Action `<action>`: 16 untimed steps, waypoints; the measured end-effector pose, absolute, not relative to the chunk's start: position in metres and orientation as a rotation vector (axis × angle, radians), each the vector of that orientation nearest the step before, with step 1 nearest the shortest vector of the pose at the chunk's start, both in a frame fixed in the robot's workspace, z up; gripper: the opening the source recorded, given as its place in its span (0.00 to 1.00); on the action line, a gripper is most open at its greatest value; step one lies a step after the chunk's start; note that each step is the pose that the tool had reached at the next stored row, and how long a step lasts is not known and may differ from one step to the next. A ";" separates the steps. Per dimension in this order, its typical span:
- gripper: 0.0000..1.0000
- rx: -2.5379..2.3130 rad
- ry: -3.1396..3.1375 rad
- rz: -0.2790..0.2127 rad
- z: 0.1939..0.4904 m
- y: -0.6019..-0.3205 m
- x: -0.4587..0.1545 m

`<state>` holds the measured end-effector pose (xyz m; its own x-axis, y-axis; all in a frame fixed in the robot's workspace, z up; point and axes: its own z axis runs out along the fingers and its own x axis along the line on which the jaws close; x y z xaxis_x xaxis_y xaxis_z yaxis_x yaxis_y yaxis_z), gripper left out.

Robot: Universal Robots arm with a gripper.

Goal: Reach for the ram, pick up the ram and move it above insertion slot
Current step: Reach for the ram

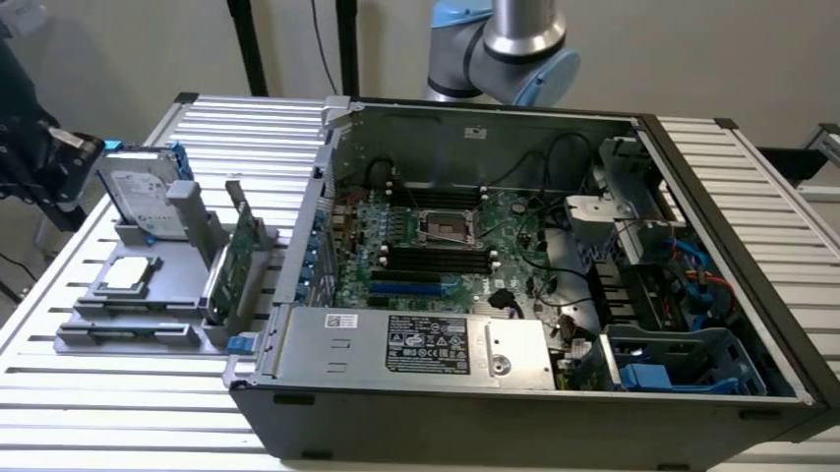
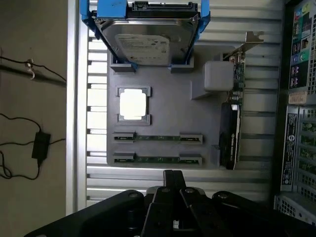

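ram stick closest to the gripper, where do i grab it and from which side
Probably grip the ram at its bare middle, between the two gray end holders, coming straight down from above: it stands on edge, so pinch across its thin faces.

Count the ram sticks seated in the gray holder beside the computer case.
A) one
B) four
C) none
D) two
D: one ram stick and a second ram stick sit in parallel slots of the gray holder, while the shut hand holds nothing.
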<state>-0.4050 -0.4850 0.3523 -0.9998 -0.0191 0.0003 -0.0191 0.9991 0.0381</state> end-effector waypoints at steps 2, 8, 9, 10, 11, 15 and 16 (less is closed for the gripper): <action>0.11 0.030 -3.140 -0.060 0.352 -0.488 -0.411; 0.11 0.117 -3.137 -0.060 0.352 -0.489 -0.421; 0.11 0.146 -3.136 -0.059 0.352 -0.489 -0.421; 0.11 0.174 -3.134 -0.059 0.351 -0.489 -0.421; 0.11 0.202 -3.132 -0.059 0.351 -0.489 -0.421; 0.11 0.317 -3.121 -0.059 0.351 -0.489 -0.421; 0.11 0.345 -3.118 -0.059 0.351 -0.489 -0.421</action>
<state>-0.4210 -0.4889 0.3510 -0.9758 -0.2186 0.0002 -0.2184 0.9751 0.0380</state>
